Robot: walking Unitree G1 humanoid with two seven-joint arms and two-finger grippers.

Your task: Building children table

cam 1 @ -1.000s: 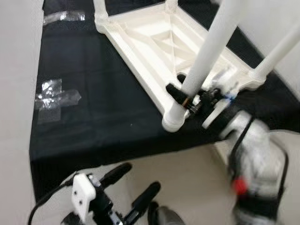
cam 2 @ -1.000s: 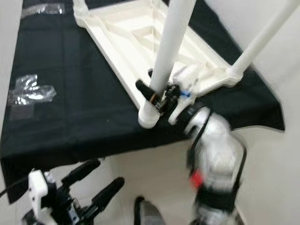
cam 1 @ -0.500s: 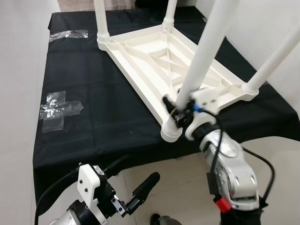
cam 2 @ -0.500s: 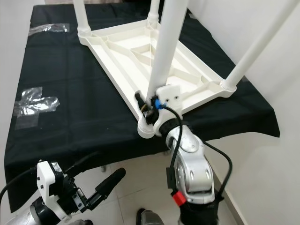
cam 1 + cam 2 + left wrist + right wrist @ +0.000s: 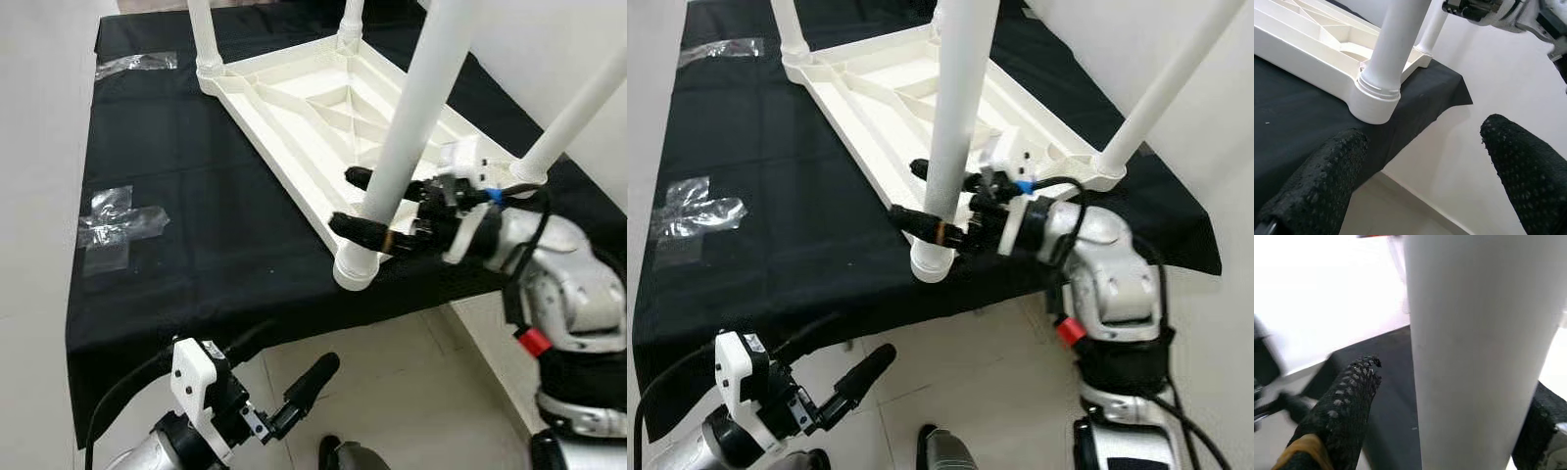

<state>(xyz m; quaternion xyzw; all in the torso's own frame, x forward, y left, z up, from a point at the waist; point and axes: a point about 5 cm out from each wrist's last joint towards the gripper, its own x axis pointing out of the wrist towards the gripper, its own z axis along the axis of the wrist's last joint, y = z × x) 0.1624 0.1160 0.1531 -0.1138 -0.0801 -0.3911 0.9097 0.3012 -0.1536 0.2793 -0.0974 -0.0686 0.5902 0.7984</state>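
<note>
Nearest the camera, the left gripper (image 5: 284,397) is reaching out level, a little above table-top height, in front of the bench edge; its jaws are standing apart around empty air. In the left wrist view the two textured black fingers (image 5: 1317,186) are framing the bench corner ahead of them, with nothing between them.

Just beyond, the black cloth-covered bench (image 5: 196,264) is carrying the white plastic children's table (image 5: 323,108), which is lying upside down with its ribbed underside facing up and its round white legs pointing upward. The nearest white tubular leg (image 5: 416,117) is standing in its corner socket (image 5: 355,266) at the bench's front edge.

The right gripper (image 5: 377,208) is reaching in from the right side at that leg, a little above the socket. Its jaws are spread, one black finger passing in front of the leg and the other behind it, so the leg is sitting between them. In the right wrist view the leg is rising close between the two fingers (image 5: 1342,406), with a visible gap on the near finger's side; contact on the other side cannot be made out.

Left of both jaws, crumpled strips of clear tape (image 5: 116,213) are lying on the cloth, and another clear strip (image 5: 137,63) is lying at the far left corner. Farthest back, the remaining legs are standing at the table's other corners.
</note>
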